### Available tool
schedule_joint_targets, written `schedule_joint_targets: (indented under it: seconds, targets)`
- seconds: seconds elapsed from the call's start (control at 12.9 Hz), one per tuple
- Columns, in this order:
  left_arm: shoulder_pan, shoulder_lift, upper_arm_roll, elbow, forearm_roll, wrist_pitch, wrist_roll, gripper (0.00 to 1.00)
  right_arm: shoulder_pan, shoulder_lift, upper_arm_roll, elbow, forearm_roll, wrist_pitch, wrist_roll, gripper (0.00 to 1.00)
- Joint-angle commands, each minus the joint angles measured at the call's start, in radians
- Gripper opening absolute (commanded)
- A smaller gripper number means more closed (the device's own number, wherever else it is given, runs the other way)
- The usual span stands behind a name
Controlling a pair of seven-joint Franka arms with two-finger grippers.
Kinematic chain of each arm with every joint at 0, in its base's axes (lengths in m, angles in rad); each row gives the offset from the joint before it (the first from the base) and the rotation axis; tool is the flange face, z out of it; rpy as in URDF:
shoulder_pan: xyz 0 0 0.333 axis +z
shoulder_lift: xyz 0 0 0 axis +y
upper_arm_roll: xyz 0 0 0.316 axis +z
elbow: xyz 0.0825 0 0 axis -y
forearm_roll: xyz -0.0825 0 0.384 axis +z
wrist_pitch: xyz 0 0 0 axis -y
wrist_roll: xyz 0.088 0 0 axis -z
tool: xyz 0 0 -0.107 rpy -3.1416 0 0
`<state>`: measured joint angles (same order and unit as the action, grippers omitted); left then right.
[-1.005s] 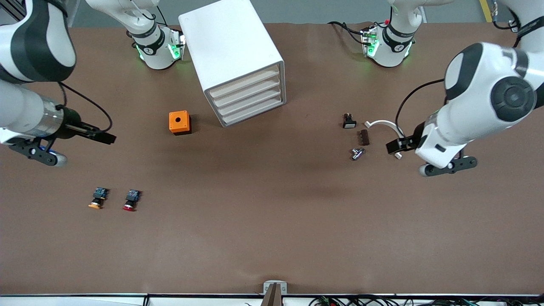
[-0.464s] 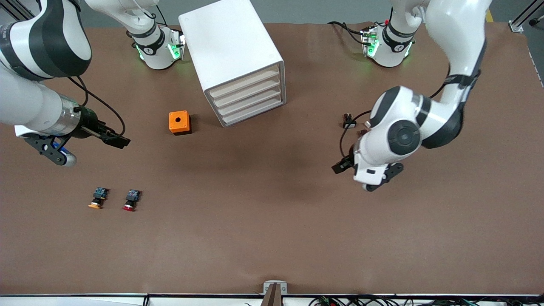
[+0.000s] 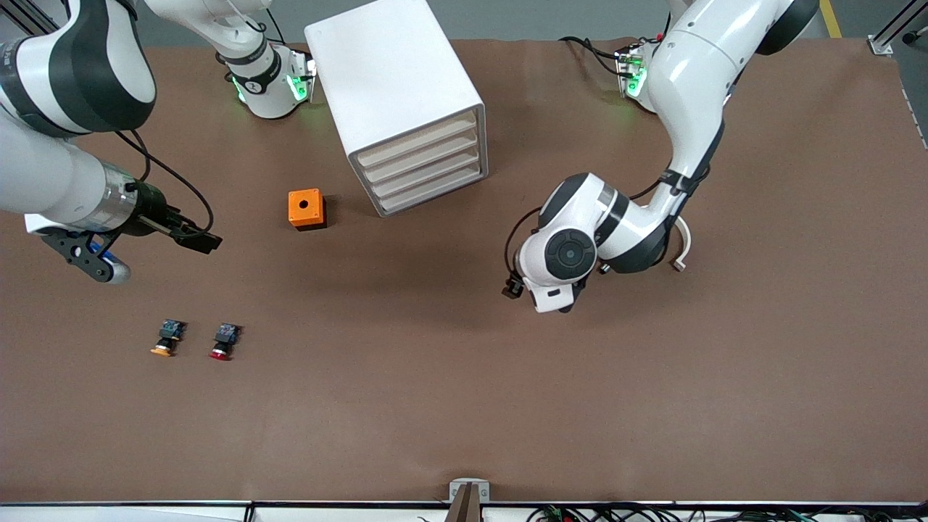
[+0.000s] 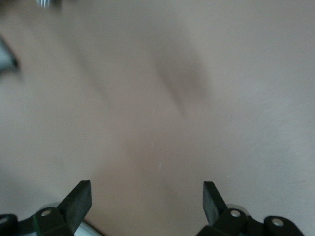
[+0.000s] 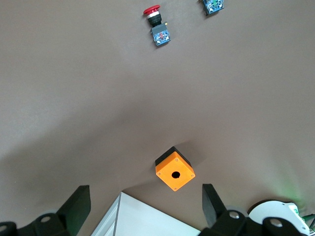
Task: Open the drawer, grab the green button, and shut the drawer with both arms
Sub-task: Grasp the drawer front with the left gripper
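Note:
The white cabinet (image 3: 395, 80) stands near the robots' bases. Its top drawer (image 3: 417, 141) and the three drawers beneath it are shut. The green-capped button is hidden from every view. My left gripper (image 3: 512, 288) hangs over bare table in front of the cabinet; the left wrist view shows it open and empty (image 4: 146, 197). My right gripper (image 3: 197, 241) is over the table at the right arm's end, beside the orange box (image 3: 307, 209). The right wrist view shows it open and empty (image 5: 145, 204), with a cabinet corner (image 5: 142, 219) below it.
An orange-capped button (image 3: 165, 339) and a red-capped button (image 3: 223, 342) lie nearer the camera at the right arm's end; the red one also shows in the right wrist view (image 5: 157, 24). A white curved part (image 3: 681, 245) lies beside the left arm, which covers other small parts.
The left arm has swung from its end of the table toward the middle, in front of the cabinet. The right gripper shifted slightly toward the middle, then held still.

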<state>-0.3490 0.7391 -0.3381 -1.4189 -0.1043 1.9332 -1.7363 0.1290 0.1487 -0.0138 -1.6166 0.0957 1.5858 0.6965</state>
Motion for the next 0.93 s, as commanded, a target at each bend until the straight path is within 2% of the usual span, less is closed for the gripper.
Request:
schedule_joint_targets:
  seconds: [0.0,0.15,0.39,0.7,0.85]
  targets:
    - [-0.004,0.051,0.004,0.028,-0.168,0.003,-0.154,1.0,0.001,-0.006,-0.002,0.001,0.013,0.002,0.014,1.0]
    - [-0.04,0.065,0.005,0.024,-0.277,0.003,-0.259,1.0,0.001,-0.006,-0.002,0.004,0.012,0.003,0.014,1.0]
    - [-0.083,0.086,0.005,0.006,-0.307,0.003,-0.396,1.0,0.001,-0.006,-0.002,0.004,0.012,0.003,0.014,1.0]
    - [-0.109,0.132,0.007,0.009,-0.449,0.003,-0.553,1.0,0.003,-0.006,-0.002,0.004,0.012,0.002,0.012,1.0]
    - [-0.131,0.175,0.011,0.017,-0.488,0.006,-0.633,0.83,0.004,-0.006,-0.002,0.004,0.012,0.002,0.014,1.0]
